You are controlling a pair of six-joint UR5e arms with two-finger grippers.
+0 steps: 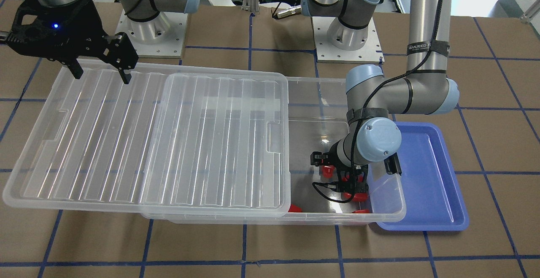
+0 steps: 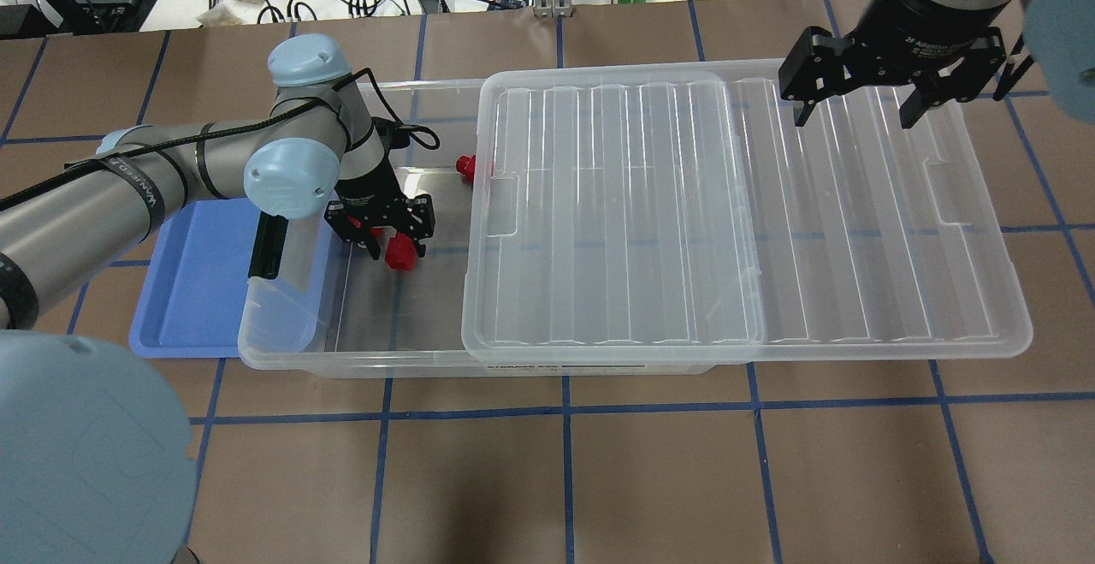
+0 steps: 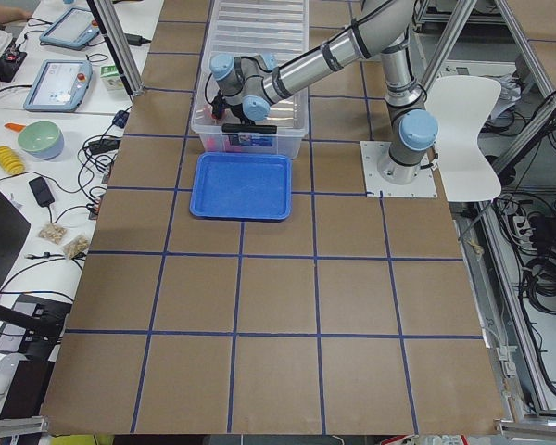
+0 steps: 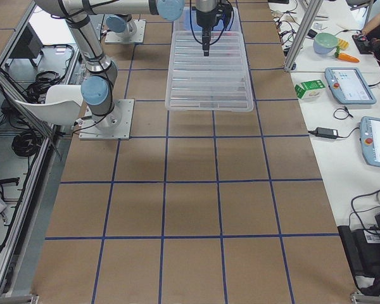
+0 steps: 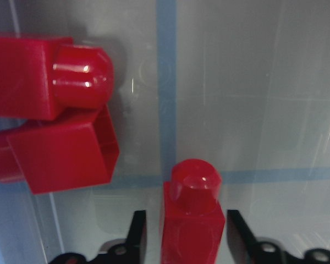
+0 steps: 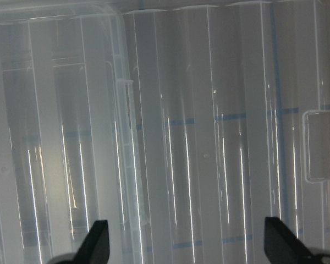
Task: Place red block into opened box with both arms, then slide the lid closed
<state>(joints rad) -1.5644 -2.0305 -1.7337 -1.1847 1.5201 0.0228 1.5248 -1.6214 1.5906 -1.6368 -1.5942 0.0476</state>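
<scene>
Our left hand is down inside the box, at its uncovered end, with the fingers set narrowly on either side of the red block. In the wrist view we see a thin strip of clear floor between the block and each finger, wider on one side, so the hand brackets the block without clamping it. Whether the block rests on the box floor we cannot tell. Its rounded stub points toward the top of that view. Two other red blocks lie touching each other close by, and a further red block sits near the far wall, just beside the edge of the lid. We see the lid lying flat on the box rim, covering about half of the box and overhanging well past the short end on our right side, so the half where the left hand works is open. Our right hand hangs over the overhanging part of the lid, near its far long edge, fingers spread wide with nothing between them. The tips are well above the lid, not touching it. At the box's other short end we see the black clip bar, and that end overlaps the edge of a blue tray lying on the brown, blue-lined surface.
</scene>
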